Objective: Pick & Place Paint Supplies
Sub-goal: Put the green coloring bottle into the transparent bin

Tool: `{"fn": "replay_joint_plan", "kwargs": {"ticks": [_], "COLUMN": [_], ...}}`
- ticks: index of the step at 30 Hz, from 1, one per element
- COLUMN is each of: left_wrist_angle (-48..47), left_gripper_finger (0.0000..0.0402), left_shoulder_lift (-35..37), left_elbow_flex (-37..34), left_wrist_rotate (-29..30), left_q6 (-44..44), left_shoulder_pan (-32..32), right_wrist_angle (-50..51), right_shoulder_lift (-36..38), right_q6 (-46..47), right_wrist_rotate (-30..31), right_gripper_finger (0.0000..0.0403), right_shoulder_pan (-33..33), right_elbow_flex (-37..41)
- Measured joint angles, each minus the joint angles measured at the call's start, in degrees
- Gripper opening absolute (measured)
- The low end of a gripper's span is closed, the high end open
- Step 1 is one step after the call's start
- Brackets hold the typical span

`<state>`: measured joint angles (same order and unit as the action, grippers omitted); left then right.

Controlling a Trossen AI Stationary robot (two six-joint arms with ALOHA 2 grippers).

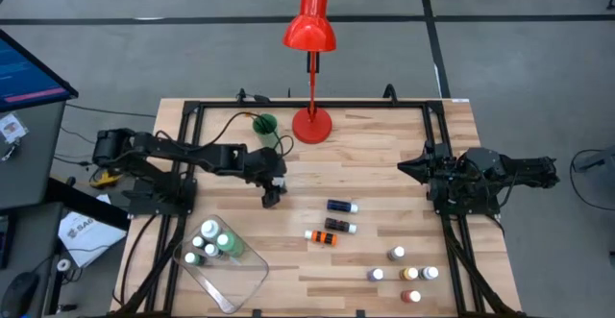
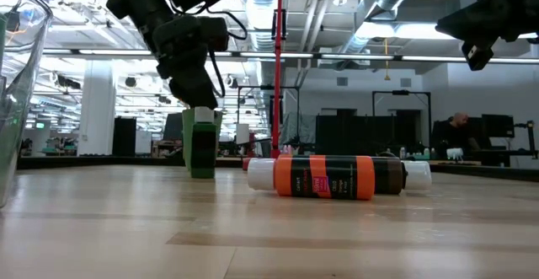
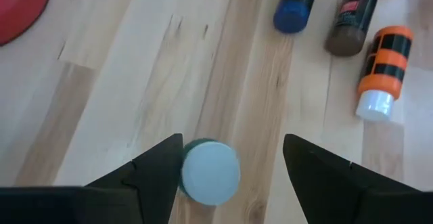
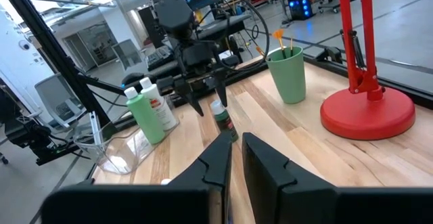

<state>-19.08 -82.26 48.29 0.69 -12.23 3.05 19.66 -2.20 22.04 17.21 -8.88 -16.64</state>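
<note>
A small green bottle (image 3: pixel 210 172) stands upright mid-table, between the spread fingers of the left gripper (image 3: pixel 233 166), which hangs just above it; one finger (image 3: pixel 162 163) is touching or nearly touching the cap. Bare wood surrounds it; three lying bottles (image 1: pixel 338 226) are near. The right gripper (image 1: pixel 411 167) waits at the right edge, jaws pressed together.

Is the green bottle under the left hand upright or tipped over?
Upright. The green bottle stands on its base in the right wrist view, and the left hand looks straight down on its white cap, fingers open either side.
</note>
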Motion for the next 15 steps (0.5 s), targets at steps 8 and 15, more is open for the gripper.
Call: {"fn": "replay_joint_plan", "kwargs": {"ticks": [8,15], "left_wrist_angle": [-0.6,-3.2], "left_gripper_finger": [0.0225,0.0165], "left_shoulder_lift": [0.4,0.4], "left_elbow_flex": [0.0,0.0], "left_wrist_rotate": [0.9,1.0], "left_q6": [0.0,1.4], "left_shoulder_pan": [0.0,-0.5], "right_wrist_angle": [0.0,0.0], "right_shoulder_lift": [0.0,0.0], "right_q6": [0.0,0.0], "right_wrist_rotate": [0.0,0.0], "right_gripper_finger": [0.0033,0.0033], "right_shoulder_pan": [0.0,0.0], "right_elbow_flex": [0.0,0.0]}}
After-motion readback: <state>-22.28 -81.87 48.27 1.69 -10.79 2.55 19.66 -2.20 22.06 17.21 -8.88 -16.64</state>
